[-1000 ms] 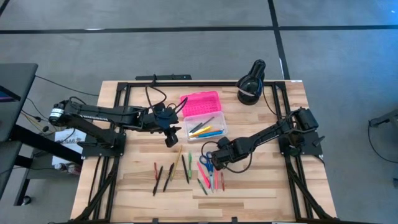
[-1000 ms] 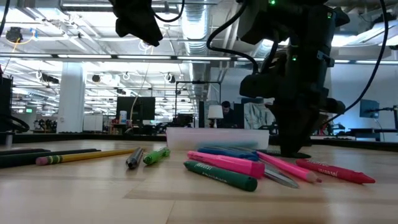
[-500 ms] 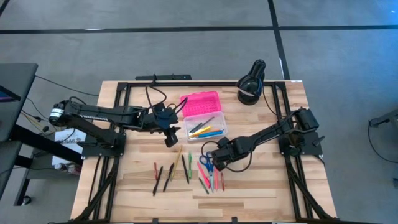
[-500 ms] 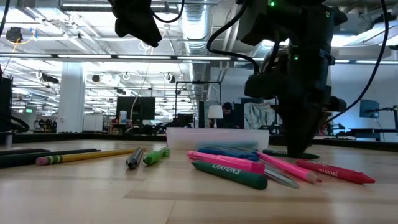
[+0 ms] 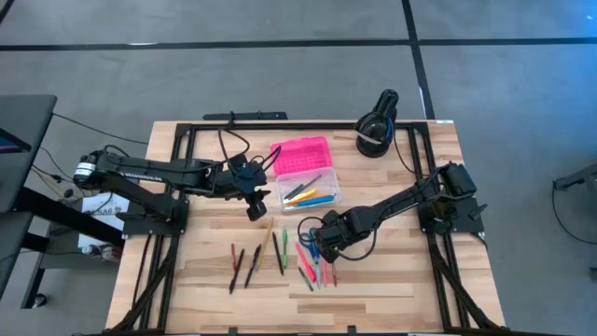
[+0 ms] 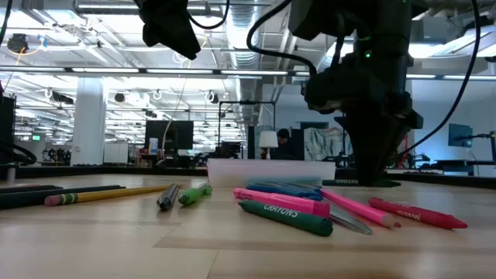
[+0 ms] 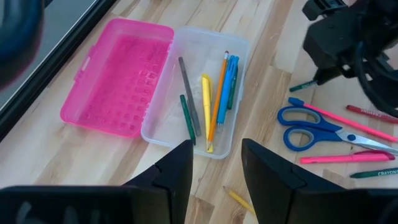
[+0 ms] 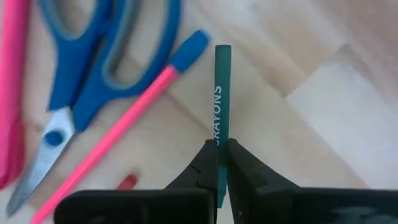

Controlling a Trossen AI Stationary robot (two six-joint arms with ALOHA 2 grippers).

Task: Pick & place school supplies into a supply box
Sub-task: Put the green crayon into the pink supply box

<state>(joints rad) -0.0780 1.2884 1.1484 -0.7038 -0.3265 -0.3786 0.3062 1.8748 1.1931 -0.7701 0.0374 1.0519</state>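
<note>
Right wrist view: my right tool (image 8: 219,163) pinches a green crayon (image 8: 222,99) above the table (image 8: 323,93) beside the scissors (image 8: 93,74); next I carry it to the supply box (image 5: 312,193), left tool (image 7: 214,180) spread, waiting.

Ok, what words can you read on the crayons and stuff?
"RAYONS": on the dark green crayon pinched in the right gripper; its first letter is hidden.
"CRAYONS": on the green crayon lying on the table.
Print on the red crayon: too blurred to read.
</note>
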